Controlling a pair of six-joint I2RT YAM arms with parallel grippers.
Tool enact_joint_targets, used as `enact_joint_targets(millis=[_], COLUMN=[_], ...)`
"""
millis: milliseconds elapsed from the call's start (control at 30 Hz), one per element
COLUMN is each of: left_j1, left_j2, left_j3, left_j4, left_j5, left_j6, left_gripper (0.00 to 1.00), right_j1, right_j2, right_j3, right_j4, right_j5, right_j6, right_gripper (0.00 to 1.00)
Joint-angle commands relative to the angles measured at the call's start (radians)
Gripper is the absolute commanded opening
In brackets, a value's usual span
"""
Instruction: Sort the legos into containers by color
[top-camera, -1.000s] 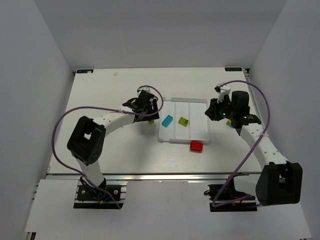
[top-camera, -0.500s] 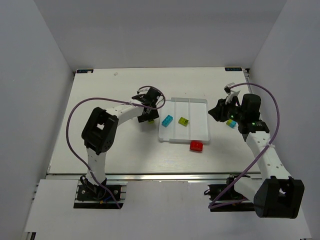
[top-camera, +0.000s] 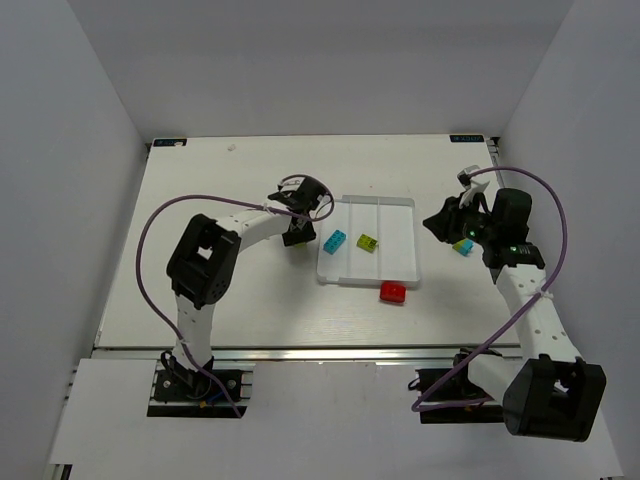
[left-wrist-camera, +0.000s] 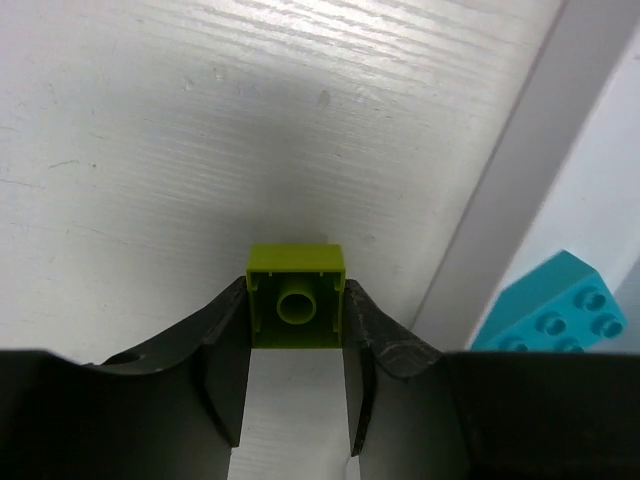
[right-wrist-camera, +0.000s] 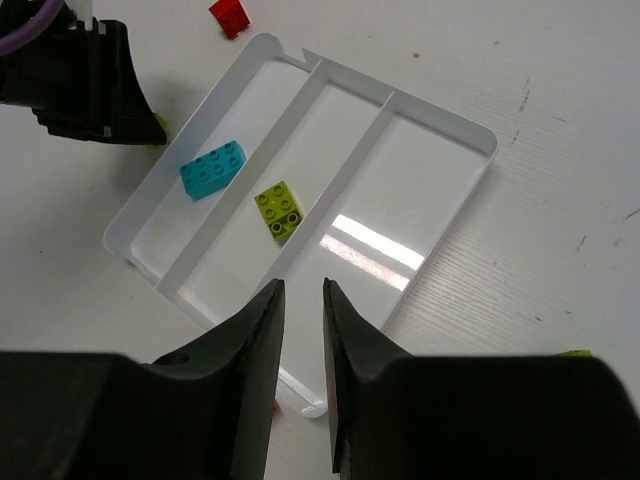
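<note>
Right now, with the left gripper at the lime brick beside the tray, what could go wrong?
1. The left gripper pinches the lime brick only at its fingertips, so it may slip out on lifting.
2. The tray stands close beside it; a low carry could knock its wall.
3. The other lime brick lies in the middle compartment, beyond the cyan brick; an early release would mix colours.

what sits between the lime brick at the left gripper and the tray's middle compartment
The tray's left wall, the left compartment with the cyan brick, then a divider ridge. Nothing else visible.
</note>
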Motion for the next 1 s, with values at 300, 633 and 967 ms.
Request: enact_joint_targets(millis=[300, 633, 967], left_j1=[-0.117, -0.222, -0.240], left_j2=[-0.211, -0.036, -0.077], left_j3=[-0.089, 0.069, 0.090], left_j4=[0.405, 0.327, 0.294], left_j5=[0.428, 0.422, 0.382], left_j6=[0.282, 0.279, 0.310], left_gripper=[0.08, 0.26, 0.75], right_j1=[-0.078, -0.158, -0.204], right_j2=[0.028, 0.030, 0.091], right_j3=[0.029, 0.023, 0.050], right_j4=[-0.044, -0.055, -0.089], right_j5=[0.008, -0.003, 0.053], right_j6=[-0.010, -0.029, -0.122], right_gripper=[0.65, 0.70, 0.87])
